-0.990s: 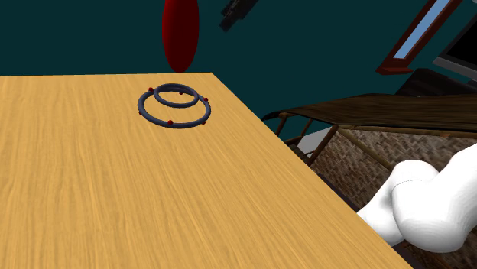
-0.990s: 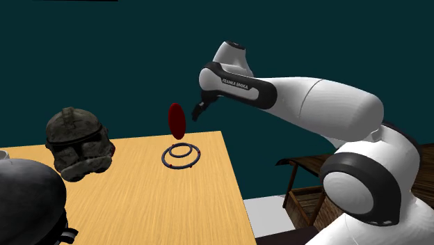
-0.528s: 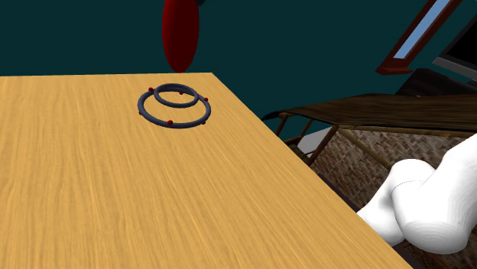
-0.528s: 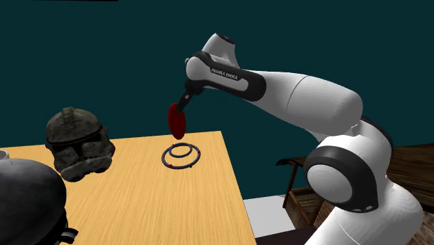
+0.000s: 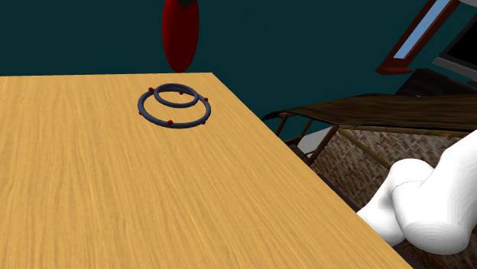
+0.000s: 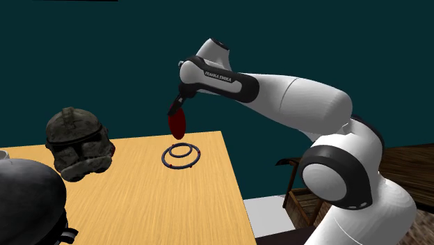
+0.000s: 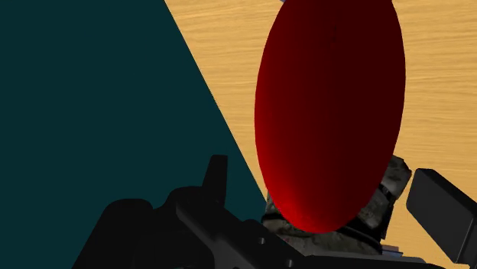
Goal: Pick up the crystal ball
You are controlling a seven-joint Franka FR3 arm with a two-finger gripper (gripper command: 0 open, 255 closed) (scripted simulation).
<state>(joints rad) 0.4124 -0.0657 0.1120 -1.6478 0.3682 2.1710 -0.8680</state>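
Note:
The crystal ball (image 5: 180, 34) is drawn as a dark red, upright egg-shaped body. It stands over a dark blue double-ring stand (image 5: 173, 105) near the far corner of the wooden table (image 5: 115, 191). In the second exterior view my black gripper (image 6: 176, 108) hangs just over the top of the ball (image 6: 179, 124), above the ring stand (image 6: 181, 156). In the wrist view the gripper (image 7: 325, 191) is open. The ball (image 7: 329, 107) sits between the two fingers, which stand apart from it on either side.
A camouflaged helmet (image 6: 78, 143) rests on the table (image 6: 139, 202) toward the second exterior view's left, with a large dark rounded object (image 6: 28, 202) in front of it. Beyond the table's edge stands wooden furniture (image 5: 382, 115). Dark teal wall behind.
The arm has swung toward the second exterior view's left and brought the gripper down over the top of the red ball. The fingers stayed open; the ball and ring stand have not moved.

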